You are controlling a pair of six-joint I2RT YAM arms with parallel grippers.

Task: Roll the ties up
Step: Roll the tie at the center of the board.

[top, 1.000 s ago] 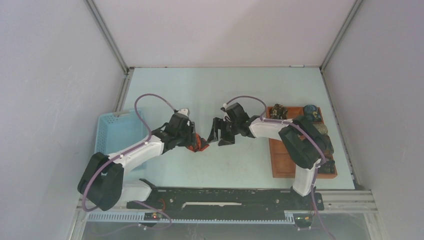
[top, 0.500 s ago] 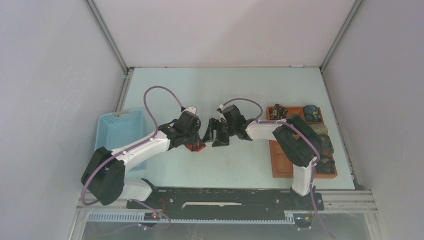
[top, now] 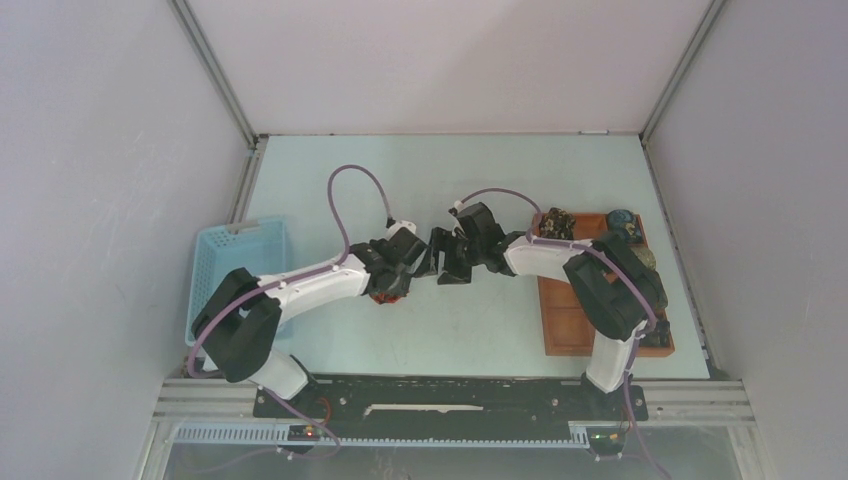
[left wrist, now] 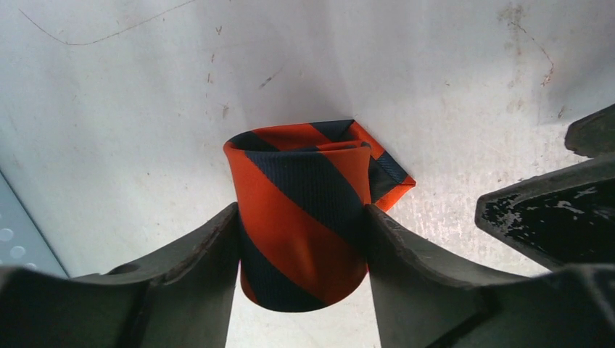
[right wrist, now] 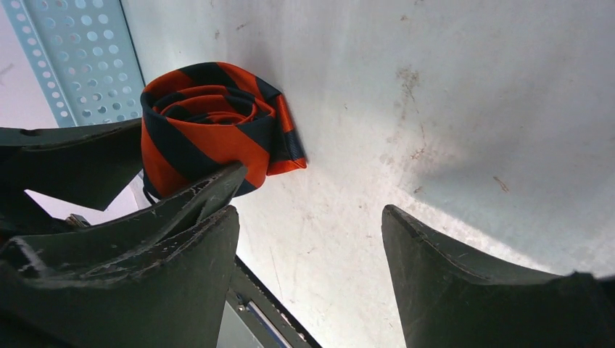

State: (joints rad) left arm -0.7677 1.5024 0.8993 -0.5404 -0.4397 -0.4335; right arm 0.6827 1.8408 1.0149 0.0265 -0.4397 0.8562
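The red-orange and black striped tie (left wrist: 297, 217) is wound into a roll. My left gripper (left wrist: 301, 210) is shut on it, one finger on each side, just above the table. In the top view the roll (top: 386, 291) sits under the left gripper (top: 394, 278) near the table's middle. My right gripper (right wrist: 310, 217) is open and empty, right beside the roll (right wrist: 210, 123), its jaws wide apart; in the top view it (top: 446, 262) faces the left gripper. Small dark rolled ties (top: 557, 222) lie in the brown tray (top: 565, 330).
The brown compartmented tray stands at the right side under the right arm. A light blue plastic basket (top: 222, 262) stands at the left, and its perforated wall (right wrist: 80, 58) shows behind the roll. Grey walls enclose the table.
My left arm has swung forward and to the right, its wrist turning over the tie roll it holds. My right gripper has shifted slightly right and stayed open.
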